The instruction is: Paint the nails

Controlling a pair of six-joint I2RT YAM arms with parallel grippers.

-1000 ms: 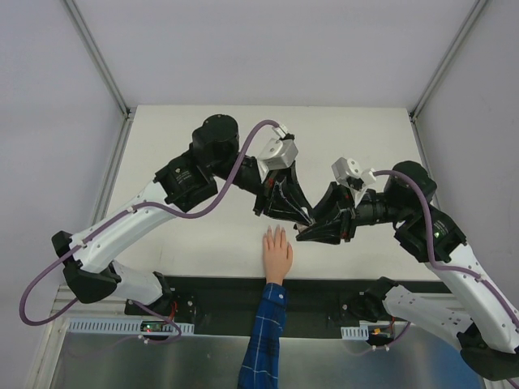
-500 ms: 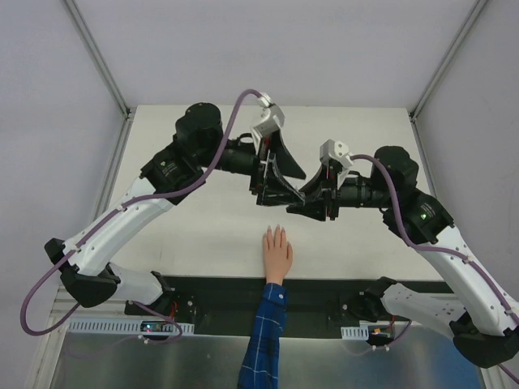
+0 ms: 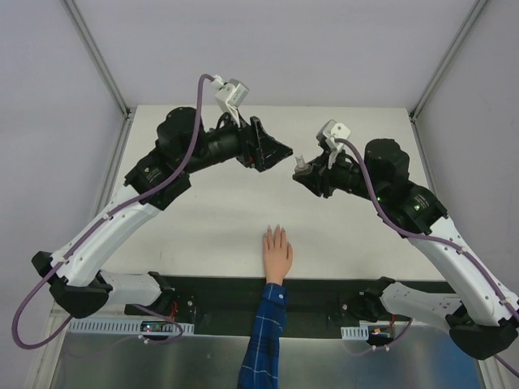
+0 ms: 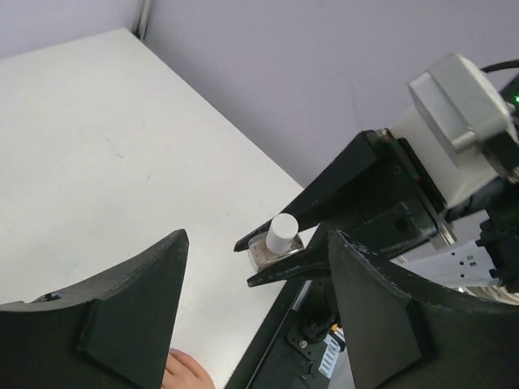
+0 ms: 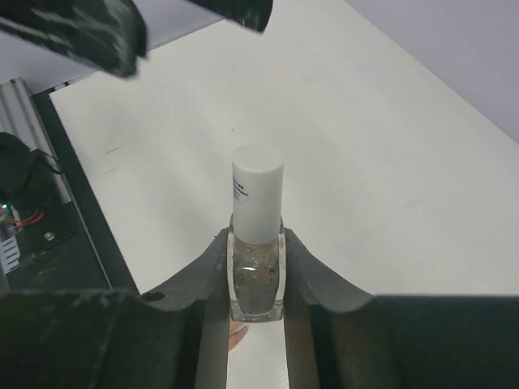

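Right claw (image 5: 256, 251) grasping a small glittery bottle (image 5: 258, 194) with white cap above the counter's (image 3: 203, 235) middle, left claw (image 3: 280, 151) spread open facing it, nails (image 3: 274, 232) tiny and pale on a flesh-coloured hand (image 3: 276, 255) lying flat at the near edge, blue plaid sleeve (image 3: 263, 340).

Right hand (image 5: 256, 247) clamps polish bottle (image 5: 258, 198) upright, white cap up, above white table (image 5: 389, 162).

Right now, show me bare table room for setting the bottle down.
Bare table lies either side of the mannequin hand: left up to the left arm, right up to the right arm. Crowded: mid-table, where the open left gripper faces the right gripper holding the polish bottle.
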